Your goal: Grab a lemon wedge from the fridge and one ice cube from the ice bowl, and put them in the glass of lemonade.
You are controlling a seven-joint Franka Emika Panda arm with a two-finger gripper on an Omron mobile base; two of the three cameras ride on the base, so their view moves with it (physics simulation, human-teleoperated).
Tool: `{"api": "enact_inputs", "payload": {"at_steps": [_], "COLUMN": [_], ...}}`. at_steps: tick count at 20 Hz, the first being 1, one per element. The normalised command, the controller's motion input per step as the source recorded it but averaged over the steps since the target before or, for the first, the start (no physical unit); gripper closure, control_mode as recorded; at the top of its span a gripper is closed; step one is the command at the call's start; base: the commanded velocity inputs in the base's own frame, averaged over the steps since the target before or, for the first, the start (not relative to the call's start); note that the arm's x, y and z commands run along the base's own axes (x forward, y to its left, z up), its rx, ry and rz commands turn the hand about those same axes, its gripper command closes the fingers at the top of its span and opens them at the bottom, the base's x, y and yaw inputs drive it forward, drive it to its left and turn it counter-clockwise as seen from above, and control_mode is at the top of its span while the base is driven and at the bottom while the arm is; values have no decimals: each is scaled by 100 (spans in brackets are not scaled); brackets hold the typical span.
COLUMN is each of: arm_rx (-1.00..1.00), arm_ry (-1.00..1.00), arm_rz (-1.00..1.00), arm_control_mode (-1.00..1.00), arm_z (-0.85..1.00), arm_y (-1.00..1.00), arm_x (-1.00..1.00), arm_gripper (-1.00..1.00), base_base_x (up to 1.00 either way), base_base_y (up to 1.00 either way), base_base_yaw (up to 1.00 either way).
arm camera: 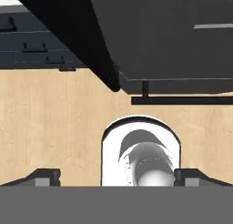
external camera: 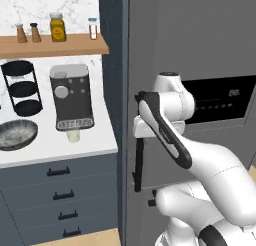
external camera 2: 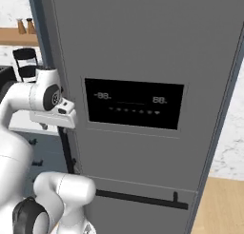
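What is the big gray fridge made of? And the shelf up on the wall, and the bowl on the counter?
The fridge looks like painted or brushed metal: flat, even dark gray with a matte sheen, though a rendering can't settle it. The shelf looks like wood, warm brown and plain. The ice bowl seems to be stone or glazed ceramic, judging by its gray speckles.

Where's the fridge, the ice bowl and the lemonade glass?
fridge [external camera 2: 143,47]: right base view, grey door front.
ice bowl [external camera: 17,133]: left base view, mottled inside.
glass of lemonade [external camera: 73,135]: left base view, its side, under the coffee machine [external camera: 71,96].
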Motion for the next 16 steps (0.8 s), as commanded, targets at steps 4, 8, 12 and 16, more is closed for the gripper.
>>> {"api": "enact_inputs", "payload": {"at_steps": [4, 8, 12, 16], "arm_rx": [0, 0, 0, 0], "arm_ry": [0, 0, 0, 0], "arm_rz": [0, 0, 0, 0], "arm_control_mode": [100, 100, 100, 100], "arm_z": [0, 0, 0, 0], "arm_y": [0, 0, 0, 0], "arm_x": [0, 0, 0, 0], "arm_gripper": [-100, -100, -100, -100], "base_base_x": [0, 7, 43, 100], "base_base_y": [93, 100, 98, 34], "base_base_yaw": [-1, 0, 5, 22]}}
